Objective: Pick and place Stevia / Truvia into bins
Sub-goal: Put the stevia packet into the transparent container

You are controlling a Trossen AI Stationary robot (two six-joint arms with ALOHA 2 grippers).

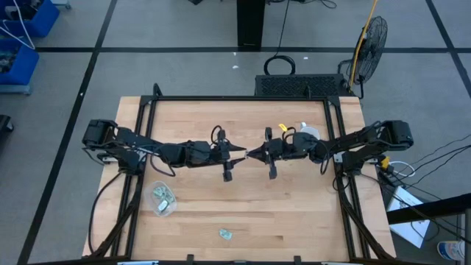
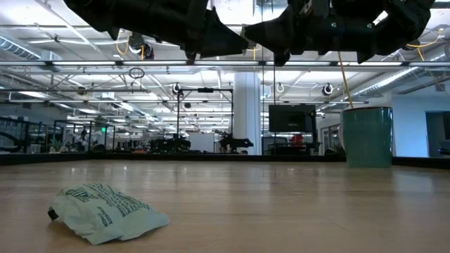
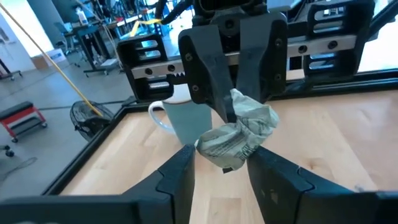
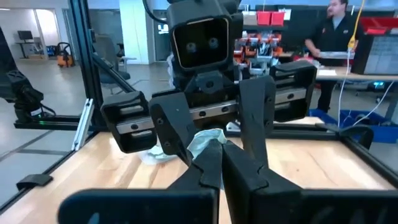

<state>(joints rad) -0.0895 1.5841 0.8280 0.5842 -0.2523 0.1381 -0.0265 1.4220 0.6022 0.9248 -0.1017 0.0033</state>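
Observation:
A crumpled pale green and white sachet (image 3: 242,134) hangs in mid-air above the table's middle, between my two grippers, which meet tip to tip. My right gripper (image 4: 217,154) (image 1: 255,153) is shut on it. My left gripper (image 3: 221,163) (image 1: 237,152) faces it, open, with a finger on each side of the sachet. The clear round bin (image 1: 163,199) stands near the table's left near part with several sachets inside. One more sachet (image 1: 226,234) (image 2: 105,211) lies flat near the table's near edge. My right gripper pinches the crumpled sachet between its two fingers (image 3: 214,93), gripping the end nearer to it (image 4: 205,140). It comes in level from the table's right. The sachet is lifted clear and bulges out past the fingertips. Whether my left gripper's open fingers (image 3: 183,171) touch the sachet, I cannot tell.
A teal mug (image 2: 367,137) (image 1: 307,132) stands under my right arm, toward the table's far right. A black frame rail (image 1: 243,99) runs around the table. Bare wood (image 1: 294,213) lies between the bin, the loose sachet and the right rail.

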